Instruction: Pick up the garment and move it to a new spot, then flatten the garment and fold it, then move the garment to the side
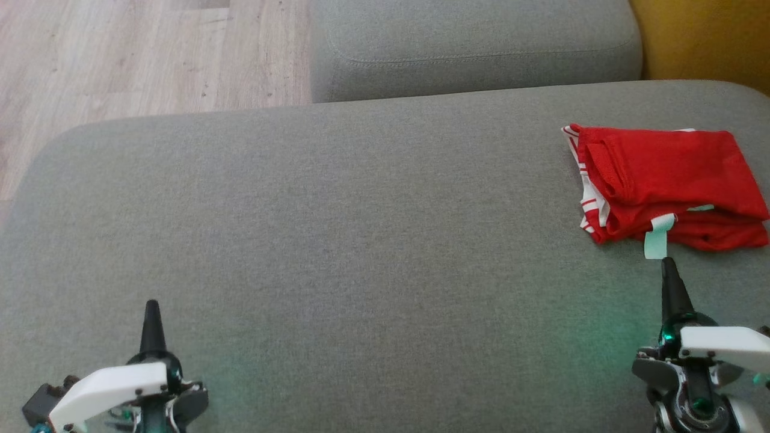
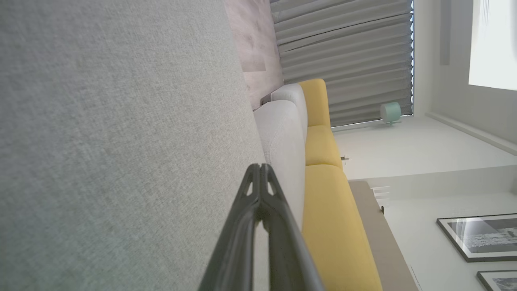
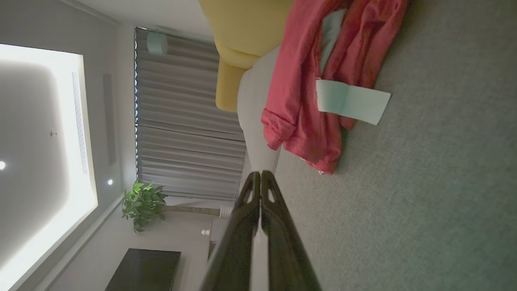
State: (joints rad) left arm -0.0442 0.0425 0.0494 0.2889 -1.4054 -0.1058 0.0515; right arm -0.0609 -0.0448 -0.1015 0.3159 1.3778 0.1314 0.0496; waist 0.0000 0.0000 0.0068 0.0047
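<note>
Evidently, most of the task is judged to be done. The red garment [image 1: 668,186] is seen folded into a compact bundle and laid at the right side of the grey cushion [image 1: 361,240], with a pale label [image 1: 657,237] sticking out of its near edge. The layers are somewhat uneven, yet no flattening or folding appears to be left. The jaws of the left gripper [image 1: 151,307] are closed on nothing, well apart from the garment. Those of the right gripper [image 1: 666,264] are likewise closed and empty, the tip just short of the label. Little beyond a withdrawal is thought to remain.
</note>
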